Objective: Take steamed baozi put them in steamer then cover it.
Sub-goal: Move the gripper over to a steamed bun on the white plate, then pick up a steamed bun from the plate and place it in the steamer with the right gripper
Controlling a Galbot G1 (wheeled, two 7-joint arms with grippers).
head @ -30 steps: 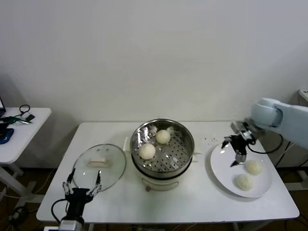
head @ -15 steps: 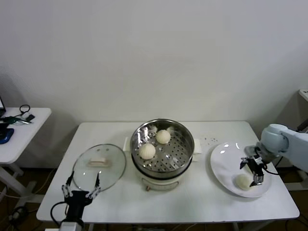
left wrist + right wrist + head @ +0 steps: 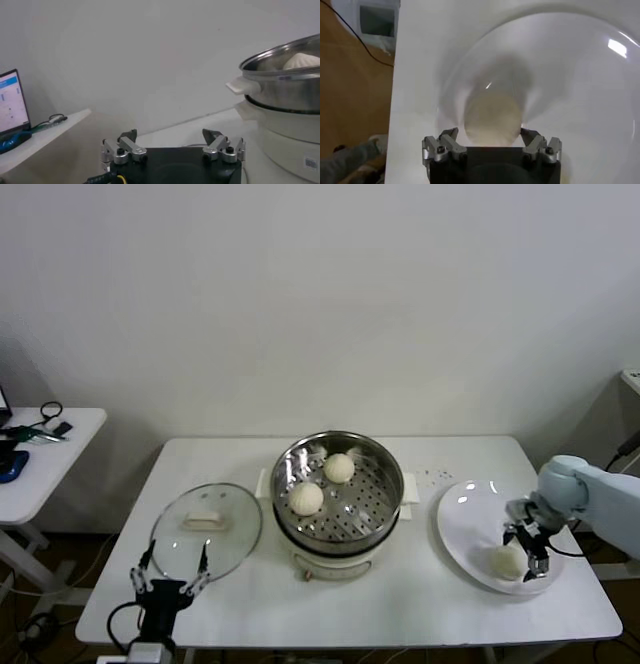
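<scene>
R gripper (image 3: 527,550) has swung from above the plate's (image 3: 465,529) inner side down over the near bun (image 3: 507,561) in the last sec; now it's low on the plate, fingers wide, nothing held; L gripper (image 3: 169,575) parked at the table's (image 3: 400,604) front-left edge near the glass lid (image 3: 206,529), fingers also wide, hasn't budged.

What it means: I read this as the approach for bun no. 3; two buns (image 3: 322,483) already sit on the perforated tray in the steamer (image 3: 338,489); head view shows only one bun on the plate now, the 2nd one's prob hidden behind the arm, can't confirm.

Bun vs fingers: in the R wrist view the bun (image 3: 493,114) sits centred between the two fingertips (image 3: 447,136), just ahead of the palm; jaws straddle it but I can't tell if the pads touch the dough yet; looks lined up, so next is prob a soft close; dough will squash if I squeeze hard.

Lid still off, flat on the table L of the steamer; cover step not yet done.
</scene>
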